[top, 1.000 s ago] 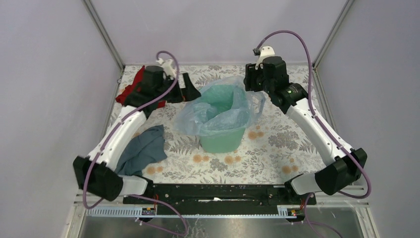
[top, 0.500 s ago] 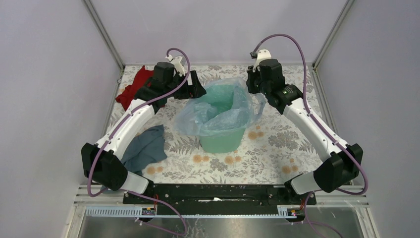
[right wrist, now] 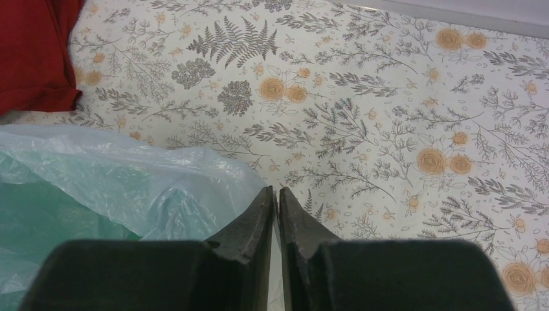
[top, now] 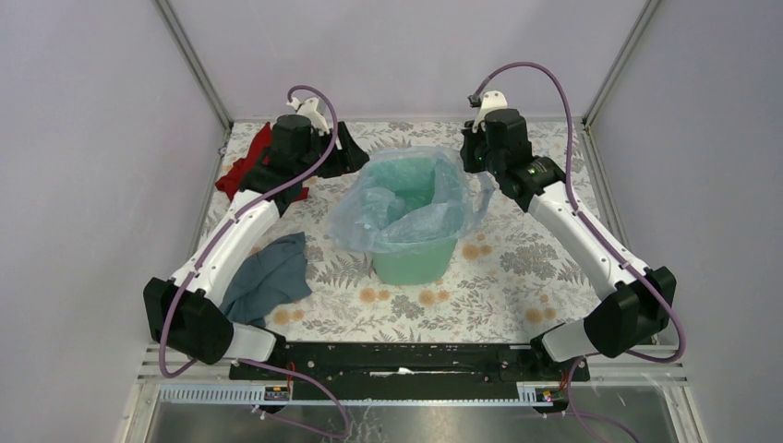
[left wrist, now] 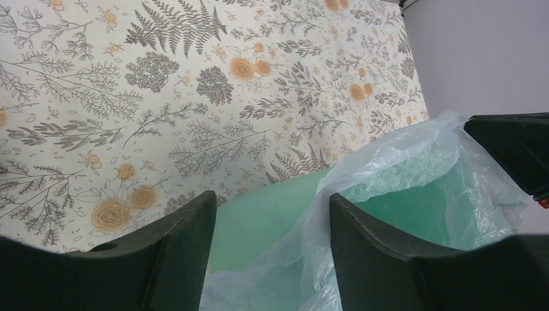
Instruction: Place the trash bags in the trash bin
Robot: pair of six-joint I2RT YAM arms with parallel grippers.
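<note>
The trash bag point(top: 406, 198) lines the trash bin point(top: 415, 263), its film draped over the rim, between the left gripper's point(left wrist: 270, 201) parted jaws and against the right gripper's point(right wrist: 277, 193) nearly closed jaws (whether they pinch film, I cannot tell).

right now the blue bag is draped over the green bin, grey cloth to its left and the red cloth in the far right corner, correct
No, the red cloth lies in the far left corner; the top view shows it. The blue bag does drape over the green bin, grey cloth to its left.
</note>
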